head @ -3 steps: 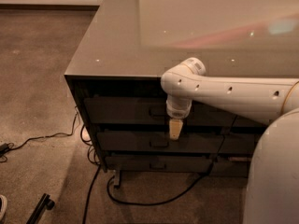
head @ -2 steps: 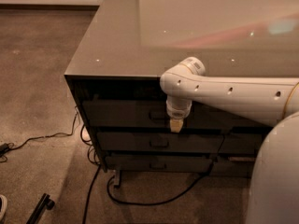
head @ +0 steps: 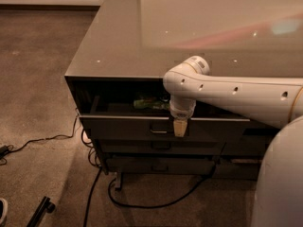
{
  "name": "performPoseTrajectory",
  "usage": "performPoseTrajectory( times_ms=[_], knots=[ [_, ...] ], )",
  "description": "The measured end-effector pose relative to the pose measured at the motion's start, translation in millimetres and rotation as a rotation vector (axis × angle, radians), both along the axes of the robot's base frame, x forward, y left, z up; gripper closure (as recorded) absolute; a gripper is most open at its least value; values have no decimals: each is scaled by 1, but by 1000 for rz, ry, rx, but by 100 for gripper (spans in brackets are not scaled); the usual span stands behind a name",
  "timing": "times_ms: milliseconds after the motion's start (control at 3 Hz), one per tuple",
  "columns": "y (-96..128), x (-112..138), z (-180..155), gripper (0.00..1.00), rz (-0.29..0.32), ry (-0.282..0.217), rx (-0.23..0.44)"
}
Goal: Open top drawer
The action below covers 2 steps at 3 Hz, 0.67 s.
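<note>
The top drawer (head: 123,126) is a wide dark grey-brown drawer under the cabinet's glossy top (head: 142,46). It stands partly pulled out, and its inside shows behind the front. Its small metal loop handle (head: 160,128) sits at the centre of the front. My gripper (head: 180,128) hangs down from the white arm (head: 236,96) and rests against the drawer front, just right of the handle. A green object (head: 149,103) lies inside the drawer.
Two shorter drawers (head: 161,147) (head: 161,166) sit shut below the top one. Black cables (head: 142,205) trail over the carpet in front of and left of the cabinet. A dark bar (head: 40,212) lies at the bottom left. My white body (head: 279,183) fills the lower right.
The top drawer's front has slid out toward the camera, and its inside with the green object now shows. The gripper has stayed against the front.
</note>
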<state>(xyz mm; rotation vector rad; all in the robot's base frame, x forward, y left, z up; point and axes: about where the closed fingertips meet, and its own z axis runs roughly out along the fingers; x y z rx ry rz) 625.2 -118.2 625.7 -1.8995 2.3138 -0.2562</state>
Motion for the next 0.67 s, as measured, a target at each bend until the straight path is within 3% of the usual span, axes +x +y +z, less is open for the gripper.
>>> performPoseTrajectory(
  times_ms=[333,667],
  knots=[
    [-2,-13,3,91,-2,6,5],
    [-3,-18,5,68,-5,8,5]
  ],
)
